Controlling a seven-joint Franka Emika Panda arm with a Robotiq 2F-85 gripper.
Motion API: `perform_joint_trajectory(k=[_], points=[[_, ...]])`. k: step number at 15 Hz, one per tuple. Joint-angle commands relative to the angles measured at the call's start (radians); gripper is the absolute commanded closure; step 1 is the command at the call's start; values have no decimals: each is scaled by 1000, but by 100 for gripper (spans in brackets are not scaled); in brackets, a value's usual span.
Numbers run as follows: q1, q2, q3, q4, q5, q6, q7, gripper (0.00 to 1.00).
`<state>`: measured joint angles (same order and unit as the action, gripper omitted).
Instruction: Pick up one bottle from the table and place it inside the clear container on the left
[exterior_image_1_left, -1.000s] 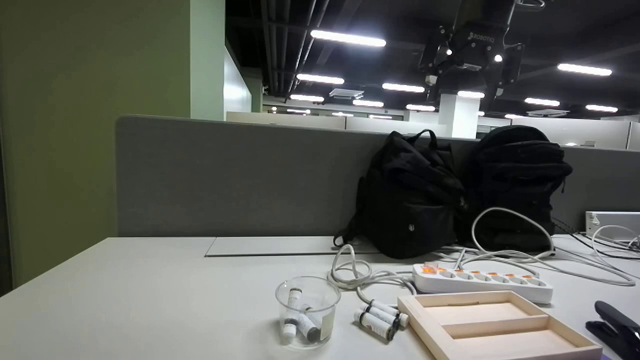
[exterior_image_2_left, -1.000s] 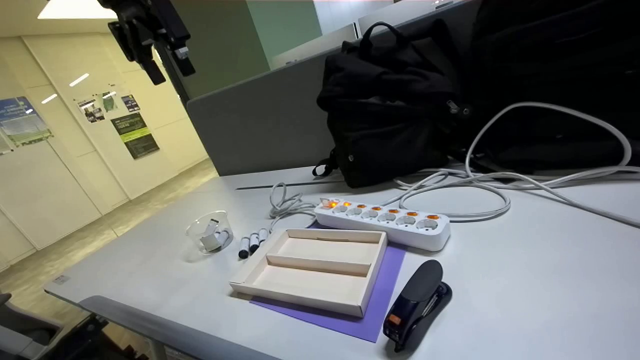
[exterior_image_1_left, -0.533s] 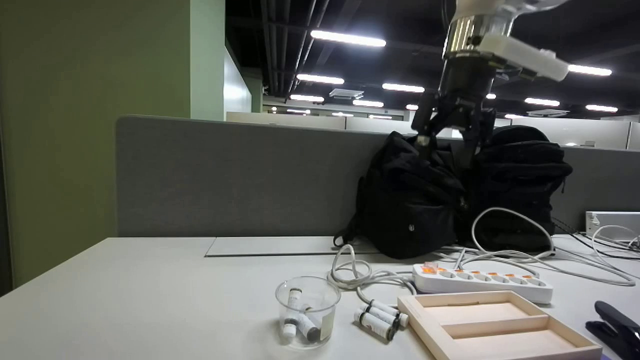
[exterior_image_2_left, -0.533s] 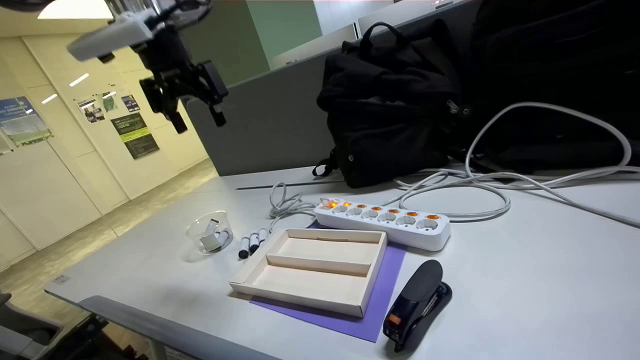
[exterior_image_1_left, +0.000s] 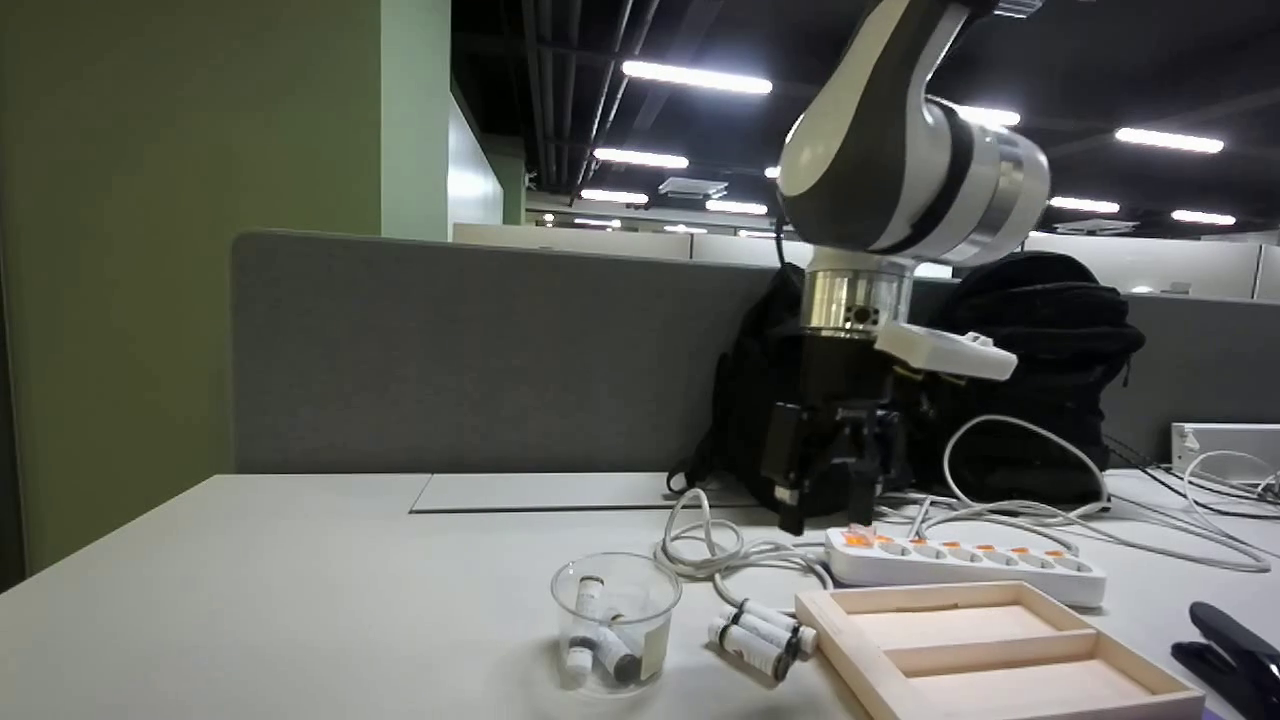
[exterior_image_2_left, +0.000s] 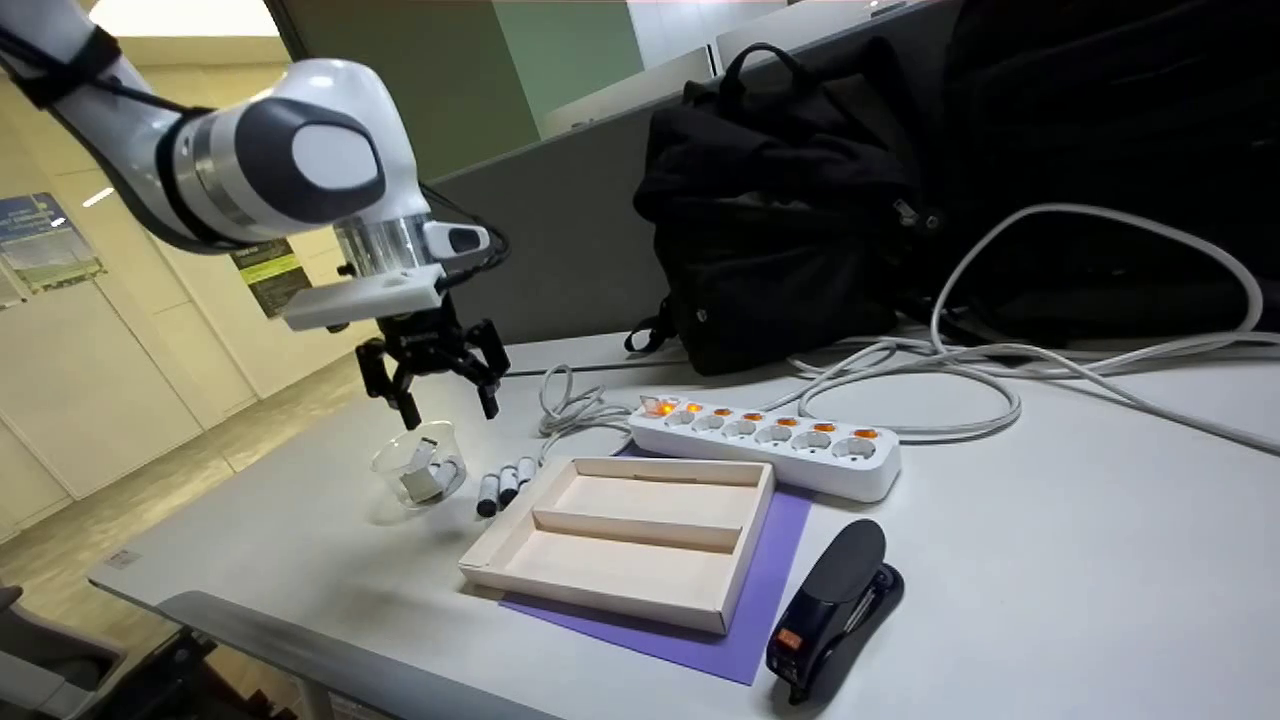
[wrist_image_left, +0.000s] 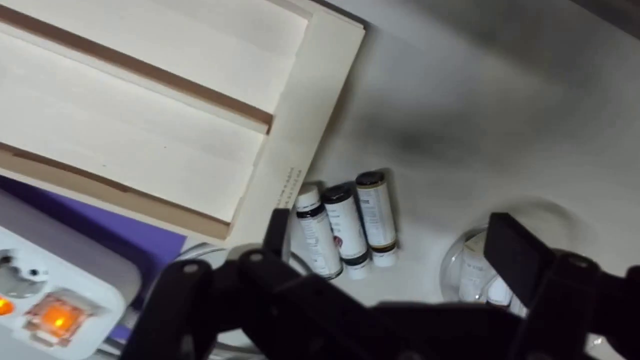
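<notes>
Three small white-labelled bottles lie side by side on the table, at the tray's edge. They show in both exterior views: the near bottle (exterior_image_1_left: 750, 652) and the dark-ended bottle (exterior_image_2_left: 488, 497). In the wrist view the right bottle (wrist_image_left: 377, 212), middle bottle (wrist_image_left: 346, 227) and left bottle (wrist_image_left: 318, 237) appear between the fingers, nearer the left finger. The clear container (exterior_image_1_left: 655, 645), a low transparent cup (exterior_image_2_left: 395, 462), stands beside them with several bottles inside; a finger partly hides it (wrist_image_left: 448, 272) in the wrist view. My gripper (exterior_image_1_left: 826, 515) (exterior_image_2_left: 449, 408) (wrist_image_left: 390, 218) is open and empty, above the table.
A light-wood tray (exterior_image_1_left: 850, 655) with two compartments touches or nearly touches the bottles, on a purple sheet (exterior_image_2_left: 790, 535). A white power strip (exterior_image_1_left: 965, 565), looped cables (exterior_image_2_left: 575, 410), a black stapler-like tool (exterior_image_2_left: 838, 610) and black backpacks (exterior_image_2_left: 780, 220) (exterior_image_1_left: 1040, 400) stand around. A grey partition (exterior_image_1_left: 480, 360) rises behind.
The arm has come down from high above to lower over the table, nearer the bottles and container. The gripper stays open. The objects on the table have not moved.
</notes>
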<state>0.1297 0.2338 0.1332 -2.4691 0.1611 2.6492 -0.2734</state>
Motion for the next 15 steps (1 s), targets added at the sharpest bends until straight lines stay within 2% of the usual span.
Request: perform_joint_trajectory(k=[1,3,7,11,15], points=[[-18,44,34,25,-35,11,17,0],[-17,87,47,43,-44,22,24,0],[-29,73,45,41,-42,21,17,0],[8,137,27,56,-180,132,11,0],[-10,218,58,81,-219,203,-18,0]])
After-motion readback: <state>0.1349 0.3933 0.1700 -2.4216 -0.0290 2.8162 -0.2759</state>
